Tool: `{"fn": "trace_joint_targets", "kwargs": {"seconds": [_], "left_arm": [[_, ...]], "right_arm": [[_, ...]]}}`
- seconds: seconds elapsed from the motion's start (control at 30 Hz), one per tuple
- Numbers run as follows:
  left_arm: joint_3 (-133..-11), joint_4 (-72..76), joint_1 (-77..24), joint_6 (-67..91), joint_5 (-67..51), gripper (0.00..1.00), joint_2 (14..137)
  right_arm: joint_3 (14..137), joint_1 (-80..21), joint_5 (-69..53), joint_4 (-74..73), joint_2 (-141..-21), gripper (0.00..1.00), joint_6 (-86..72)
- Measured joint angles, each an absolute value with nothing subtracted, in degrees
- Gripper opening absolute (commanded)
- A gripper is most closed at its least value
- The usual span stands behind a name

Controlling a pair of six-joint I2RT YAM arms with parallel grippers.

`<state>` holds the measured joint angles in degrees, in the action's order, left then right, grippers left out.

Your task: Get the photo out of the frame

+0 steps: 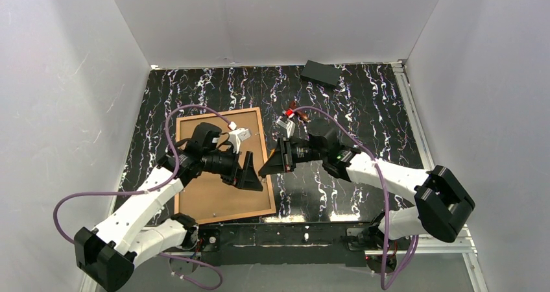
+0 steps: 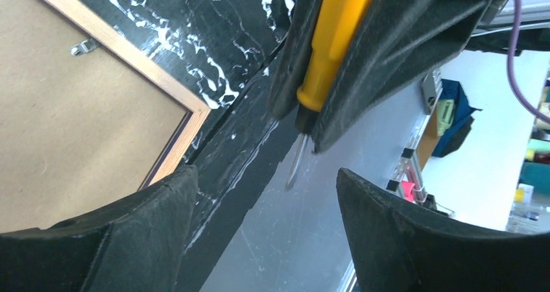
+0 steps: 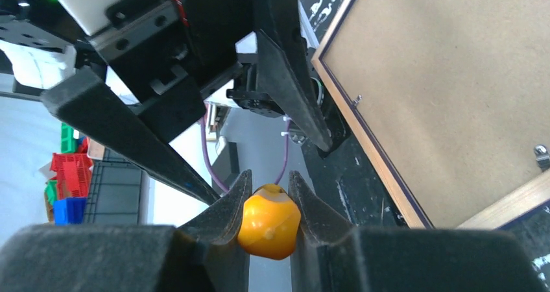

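Observation:
The frame (image 1: pixel 268 169) lies face down on the left half of the table, showing a light wood edge with a thin dark blue line inside. The photo (image 1: pixel 207 200) sits in it, only its plain brown board back showing. My right gripper (image 1: pixel 264 170) is shut on a yellow-handled screwdriver (image 3: pixel 269 224) above the frame's right edge. The blade (image 2: pixel 295 165) points at my left gripper (image 2: pixel 266 170), which faces it with jaws wide apart and nothing gripped. In the right wrist view the frame (image 3: pixel 363 136) and photo (image 3: pixel 454 91) lie to the right, the left gripper's fingers (image 3: pixel 285 84) ahead.
A small metal clip (image 2: pixel 84 45) sits on the board back. A black block (image 1: pixel 321 73) lies at the back of the marbled black table (image 1: pixel 363 110), and small red and brown bits (image 1: pixel 295 113) near the middle. White walls stand on three sides; a metal rail (image 1: pixel 415 130) runs along the right.

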<state>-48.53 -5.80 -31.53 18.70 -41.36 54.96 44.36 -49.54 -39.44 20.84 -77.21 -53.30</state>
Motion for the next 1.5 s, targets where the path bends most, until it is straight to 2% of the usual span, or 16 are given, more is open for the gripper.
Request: {"fn": "trace_joint_targets", "kwargs": {"seconds": [0.1,0.13,0.2,0.27,0.3,0.43,0.47,0.57,0.63,0.67,0.77,0.9,1.13,1.37,1.5], "left_arm": [[-47.3,-1.7,-32.2,21.5,-42.5,0.67,56.0],[-46.6,0.3,-32.6,22.8,-42.7,0.60,56.4],[-44.6,4.7,-33.0,25.6,-43.0,0.41,57.0],[-42.8,7.6,-33.2,28.1,-43.8,0.13,57.2],[-42.6,8.4,-33.4,28.9,-44.0,0.02,57.1],[-42.5,9.3,-33.9,27.4,-44.3,0.00,56.6],[-42.4,9.2,-34.0,27.0,-44.2,0.00,56.2],[-41.8,9.3,-34.0,26.1,-43.9,0.00,54.0],[-41.5,8.5,-34.0,26.0,-43.5,0.00,52.6],[-41.3,7.9,-33.9,25.8,-43.2,0.00,52.0],[-41.3,6.2,-33.5,25.0,-43.4,0.00,51.4],[-41.3,4.6,-33.5,23.6,-46.7,0.00,51.4],[-41.3,4.0,-33.5,22.0,-53.3,0.00,51.3],[-41.3,3.0,-33.5,20.7,-58.2,0.00,52.0],[-41.3,2.6,-33.5,20.1,-59.4,0.00,52.1]], "right_arm": [[44.0,-49.6,-39.6,24.2,-77.7,0.01,-55.7],[44.0,-49.6,-39.6,25.5,-78.1,0.01,-56.5],[44.0,-49.8,-39.2,27.6,-79.0,0.01,-58.1],[43.4,-49.9,-37.9,28.7,-79.6,0.01,-58.7],[42.9,-49.9,-37.0,29.0,-79.8,0.01,-59.3],[41.4,-49.5,-35.8,30.6,-79.9,0.02,-63.0],[41.4,-49.6,-35.8,30.8,-79.9,0.12,-63.3],[41.4,-50.0,-35.8,31.6,-79.5,0.53,-63.4],[41.1,-50.1,-36.4,31.5,-78.8,0.72,-62.6],[40.5,-49.9,-36.9,31.5,-78.0,0.75,-62.1],[38.4,-47.9,-40.0,29.6,-74.6,0.76,-59.4],[39.8,-44.9,-46.6,20.0,-71.5,0.76,-51.7],[45.6,-44.7,-57.1,11.4,-73.9,0.72,-45.0],[52.2,-44.6,-61.1,7.6,-79.9,0.65,-43.8],[54.0,-44.6,-62.3,7.0,-82.4,0.57,-44.0]]}}
